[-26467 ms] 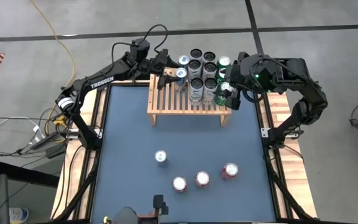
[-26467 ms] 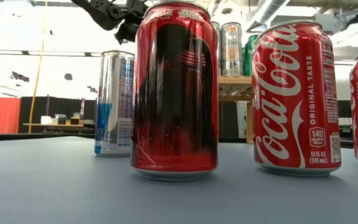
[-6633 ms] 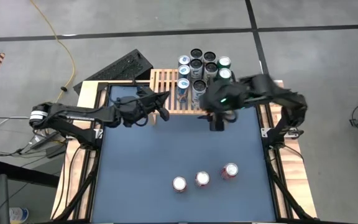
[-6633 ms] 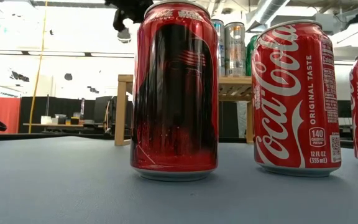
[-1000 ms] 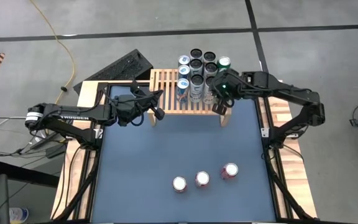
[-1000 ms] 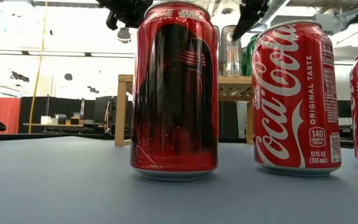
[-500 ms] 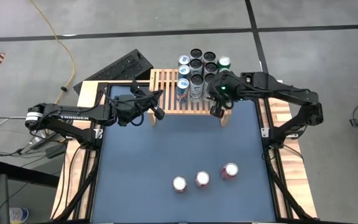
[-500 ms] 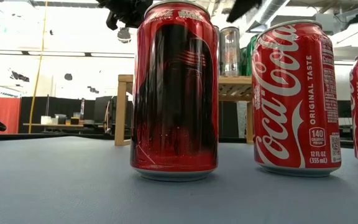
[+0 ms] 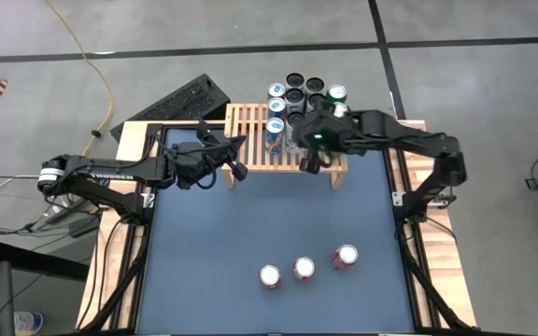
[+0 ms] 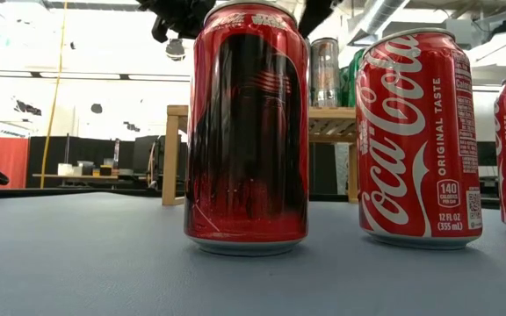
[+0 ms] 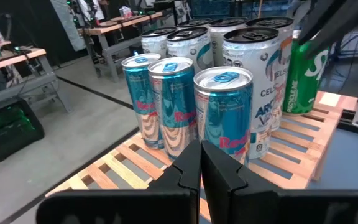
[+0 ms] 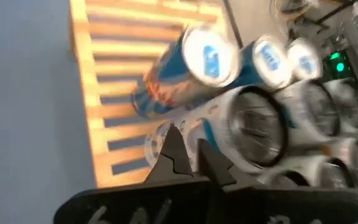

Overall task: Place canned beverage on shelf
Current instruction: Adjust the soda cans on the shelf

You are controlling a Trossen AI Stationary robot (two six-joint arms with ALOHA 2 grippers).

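The shelf [image 9: 283, 140] stands at the far edge of the tabletop [image 9: 250, 224] and carries a group of cans [image 9: 294, 103] on its right part. The right gripper [image 9: 308, 161] is over the shelf's front edge, near the cans, with its fingers [image 12: 178, 155] nearly closed and holding nothing. The left gripper [image 9: 234, 166] is near the shelf's left front corner, fingers [image 11: 188, 171] closed and empty; three red cans [image 9: 304, 268] stand on the near tabletop.
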